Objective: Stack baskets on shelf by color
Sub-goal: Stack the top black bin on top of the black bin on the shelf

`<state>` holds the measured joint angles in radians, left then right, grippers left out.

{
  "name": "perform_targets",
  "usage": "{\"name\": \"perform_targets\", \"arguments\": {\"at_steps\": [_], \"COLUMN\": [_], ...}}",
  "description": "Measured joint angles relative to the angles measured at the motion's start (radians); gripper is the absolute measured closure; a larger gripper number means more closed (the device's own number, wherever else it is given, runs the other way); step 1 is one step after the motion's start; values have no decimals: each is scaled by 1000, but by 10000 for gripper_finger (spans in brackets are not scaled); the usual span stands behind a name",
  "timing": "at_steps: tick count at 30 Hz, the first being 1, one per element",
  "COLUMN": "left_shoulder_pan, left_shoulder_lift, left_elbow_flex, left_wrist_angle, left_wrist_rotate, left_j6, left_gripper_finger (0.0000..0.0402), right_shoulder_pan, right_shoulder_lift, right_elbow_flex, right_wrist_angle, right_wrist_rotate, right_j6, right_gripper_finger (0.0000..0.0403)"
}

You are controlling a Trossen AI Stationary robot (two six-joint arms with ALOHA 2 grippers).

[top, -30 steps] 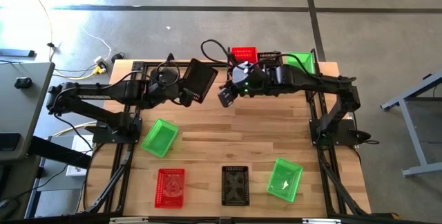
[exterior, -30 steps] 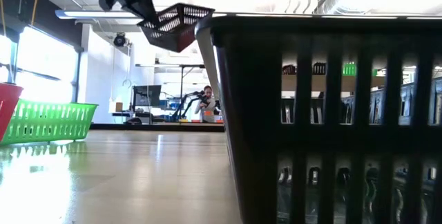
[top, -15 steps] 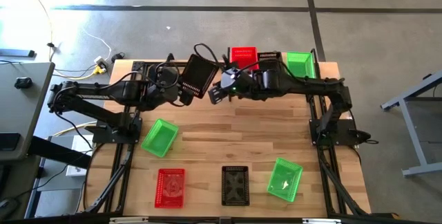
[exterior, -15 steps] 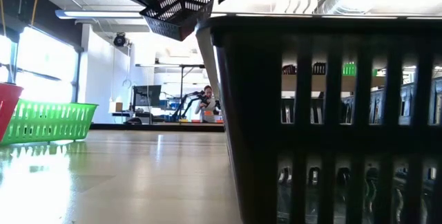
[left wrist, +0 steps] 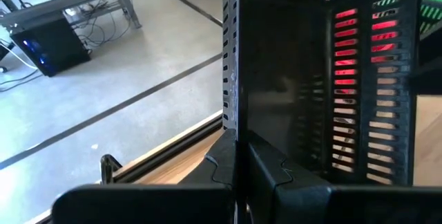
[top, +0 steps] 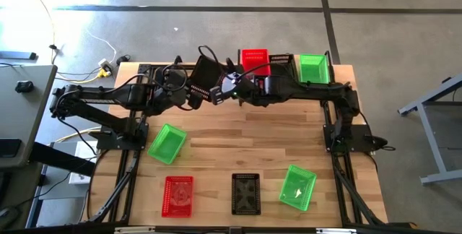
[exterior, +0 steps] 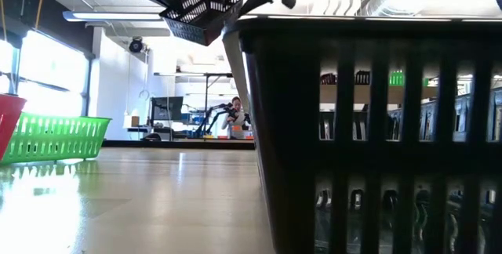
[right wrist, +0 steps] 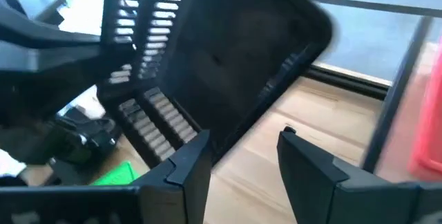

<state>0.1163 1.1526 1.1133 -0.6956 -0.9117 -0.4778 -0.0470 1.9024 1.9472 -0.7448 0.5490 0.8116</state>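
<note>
In the low view a black basket (exterior: pixel 376 128) sits right against the lens and fills the right half of the frame; the high view shows it as the middle one of three along the lower edge of the surface (top: pixel 216 158), between a red basket (top: pixel 177 195) and a green basket (top: pixel 297 187). Another green basket (top: pixel 167 144) lies left of centre, and the low view catches it at its left edge.

Higher in the high view, near the frame's centre top, the left claw (top: pixel 193 97) holds a tilted black basket (top: pixel 205 81) in the air, pinched shut on one wall; the left wrist view shows its fingers (left wrist: pixel 228 165) closed on that wall edge. The right claw (top: pixel 224 89) is just beside the same basket. The right wrist view shows what the overhead one cannot: its fingers (right wrist: pixel 183 169) are part open, with only table top seen between them, and contact cannot be told.

Farthest back, at the surface's top edge, the shelf (top: pixel 285 71) carries a red basket (top: pixel 253 57), a black one (top: pixel 281 60) and a green one (top: pixel 312 68).
</note>
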Motion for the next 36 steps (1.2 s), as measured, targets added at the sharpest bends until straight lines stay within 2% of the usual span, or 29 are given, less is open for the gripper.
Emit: {"name": "perform_targets", "arguments": {"at_steps": [7,10,14,16,21,25,29,36], "left_shoulder_pan": [-2,-2,-2,-2,0,1,1,1], "left_shoulder_lift": [0,0,0,0,0,0,0,-8], "left_elbow_flex": [0,0,0,0,0,0,0,1], "left_wrist_angle": [6,11,12,12,11,11,12,15], "left_wrist_rotate": [7,10,9,10,29,94,148,168], "left_j6": [2,11,11,11,15,90,99,153], "left_gripper_finger": [401,400,392,384,359,335,302,238], "right_shoulder_pan": [-15,-19,-19,-20,-21,-23,-28,-34], "right_shoulder_lift": [28,36,42,42,41,41,41,34], "right_elbow_flex": [0,0,0,0,0,0,0,2], "right_wrist_angle": [43,42,68,74,71,65,37,-63], "right_wrist_rotate": [1,-2,12,25,44,47,48,59], "right_j6": [-2,-12,-66,-84,-87,-102,-101,-97], "right_gripper_finger": [269,305,376,393,391,399,402,402]}}
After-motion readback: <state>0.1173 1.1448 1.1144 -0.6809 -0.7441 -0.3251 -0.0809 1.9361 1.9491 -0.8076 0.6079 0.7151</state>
